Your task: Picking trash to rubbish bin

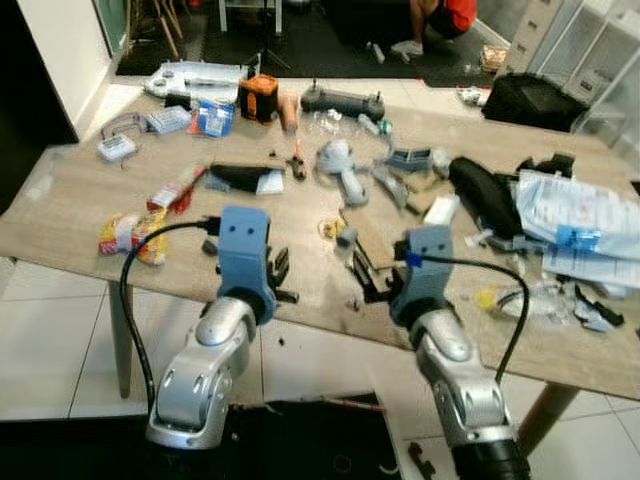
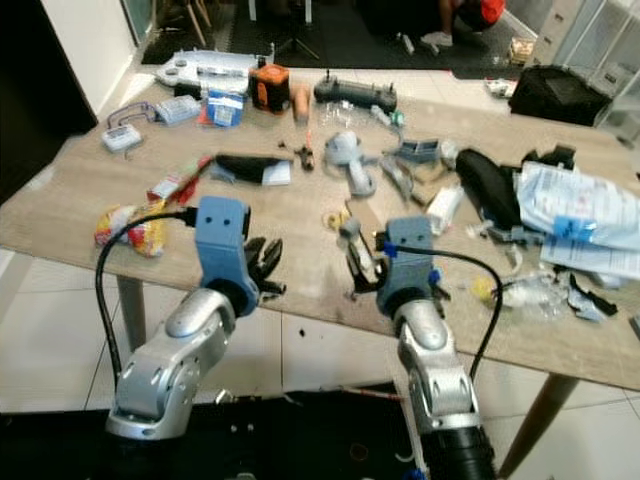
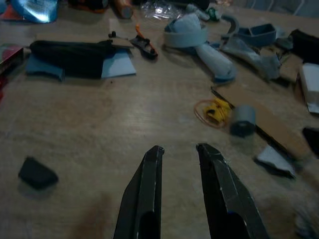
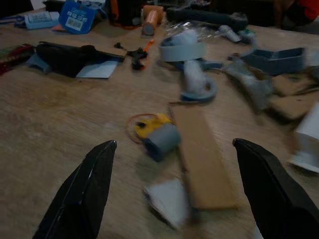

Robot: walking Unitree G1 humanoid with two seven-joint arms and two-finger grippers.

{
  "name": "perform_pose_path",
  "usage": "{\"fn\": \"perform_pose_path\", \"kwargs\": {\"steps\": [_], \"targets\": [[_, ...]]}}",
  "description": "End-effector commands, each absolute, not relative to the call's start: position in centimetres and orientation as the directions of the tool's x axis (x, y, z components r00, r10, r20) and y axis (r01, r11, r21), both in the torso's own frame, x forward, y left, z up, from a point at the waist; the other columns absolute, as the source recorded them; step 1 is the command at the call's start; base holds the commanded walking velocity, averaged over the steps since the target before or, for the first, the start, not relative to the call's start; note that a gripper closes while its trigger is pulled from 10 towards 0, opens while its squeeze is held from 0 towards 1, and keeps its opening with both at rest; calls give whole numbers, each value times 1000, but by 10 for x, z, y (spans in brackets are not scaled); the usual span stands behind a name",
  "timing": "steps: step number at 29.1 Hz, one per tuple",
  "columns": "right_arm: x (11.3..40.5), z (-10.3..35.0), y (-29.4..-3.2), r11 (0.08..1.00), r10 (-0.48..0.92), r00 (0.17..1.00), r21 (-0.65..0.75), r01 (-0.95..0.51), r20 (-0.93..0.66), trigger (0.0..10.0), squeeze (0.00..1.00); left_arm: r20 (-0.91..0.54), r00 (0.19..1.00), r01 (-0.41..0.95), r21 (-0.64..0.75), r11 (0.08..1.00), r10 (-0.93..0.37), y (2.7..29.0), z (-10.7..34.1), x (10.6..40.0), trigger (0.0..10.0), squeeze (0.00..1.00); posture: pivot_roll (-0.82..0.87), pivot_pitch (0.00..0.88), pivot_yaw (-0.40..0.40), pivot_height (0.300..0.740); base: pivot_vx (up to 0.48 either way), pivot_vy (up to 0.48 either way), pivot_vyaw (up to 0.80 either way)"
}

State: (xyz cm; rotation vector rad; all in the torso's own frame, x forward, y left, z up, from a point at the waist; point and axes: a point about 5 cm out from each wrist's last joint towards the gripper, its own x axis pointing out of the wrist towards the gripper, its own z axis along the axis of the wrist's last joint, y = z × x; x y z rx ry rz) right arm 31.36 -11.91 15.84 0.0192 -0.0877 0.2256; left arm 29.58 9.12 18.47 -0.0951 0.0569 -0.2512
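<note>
A wooden table (image 1: 80, 190) is strewn with scraps. My right gripper (image 4: 174, 144) hovers wide open over its front edge, with nothing between its fingers. Just beyond it lie a white scrap (image 4: 167, 199), a brown cardboard strip (image 4: 202, 159) and a small yellow-and-grey piece (image 4: 154, 134). My left gripper (image 3: 179, 148) is open with a narrow gap, low over bare wood near the front edge (image 1: 280, 275). A small black piece (image 3: 36, 173) lies beside it. A yellow-and-red snack wrapper (image 1: 130, 237) and a red wrapper (image 1: 175, 188) lie at the table's left.
Grey-blue plastic parts (image 1: 345, 170), a black pouch (image 1: 485, 195), plastic bags (image 1: 575, 225) and an orange tool (image 1: 262, 98) crowd the back and right of the table. A black bag (image 1: 530, 100) sits on the floor behind. A person (image 1: 445, 15) crouches at the far back.
</note>
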Motion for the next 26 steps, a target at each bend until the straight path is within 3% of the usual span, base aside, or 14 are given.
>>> {"fn": "perform_pose_path", "kwargs": {"steps": [1, 14, 26], "targets": [[313, 159, -118, 974, 224, 970, 19, -227, 98, 10000, 0, -51, 967, 244, -102, 965, -250, 92, 182, 295, 10000, 0, 97, 137, -46, 740, 334, 0, 0], [320, 175, -131, 987, 155, 976, 15, -159, 151, 10000, 0, -23, 966, 253, -87, 964, -256, 89, 185, 295, 10000, 0, 97, 137, -46, 740, 40, 0, 0], [341, 187, -154, 998, 67, 989, -25, -64, 134, 10000, 0, -7, 967, 252, -79, 964, -254, 94, 188, 298, 10000, 0, 101, 116, -37, 740, 0, 0, -778]]}}
